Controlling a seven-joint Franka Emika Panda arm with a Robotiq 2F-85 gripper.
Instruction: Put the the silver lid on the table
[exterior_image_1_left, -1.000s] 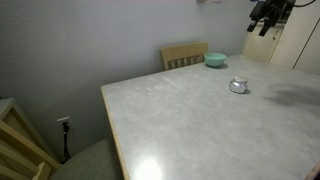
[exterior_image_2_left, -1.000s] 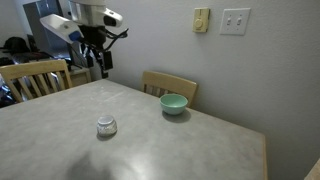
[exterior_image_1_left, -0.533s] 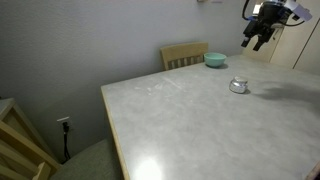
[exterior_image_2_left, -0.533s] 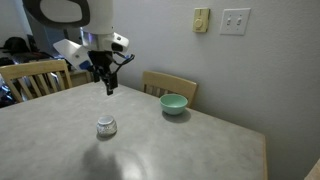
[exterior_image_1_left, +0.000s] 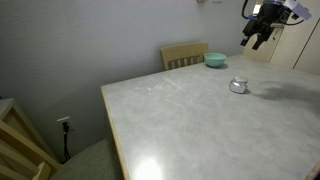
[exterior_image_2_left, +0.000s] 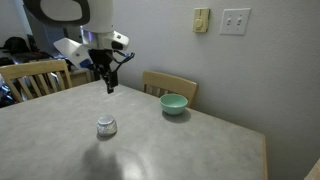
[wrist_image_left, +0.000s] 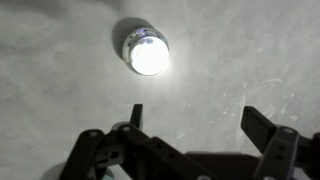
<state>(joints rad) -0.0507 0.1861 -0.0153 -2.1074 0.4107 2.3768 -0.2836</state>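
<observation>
Hovering with jaws spread and empty, the gripper (exterior_image_2_left: 108, 86) has dropped toward the table (exterior_image_2_left: 200, 150) and paused; the lid (exterior_image_2_left: 106, 126) sits below it, nearer than the bowl (exterior_image_2_left: 174, 103), seemingly not yet grasped.

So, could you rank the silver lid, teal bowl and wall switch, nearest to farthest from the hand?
1. silver lid, on the table nearly under the hand.
2. teal bowl, by the far edge.
3. wall switch, high behind it.
</observation>
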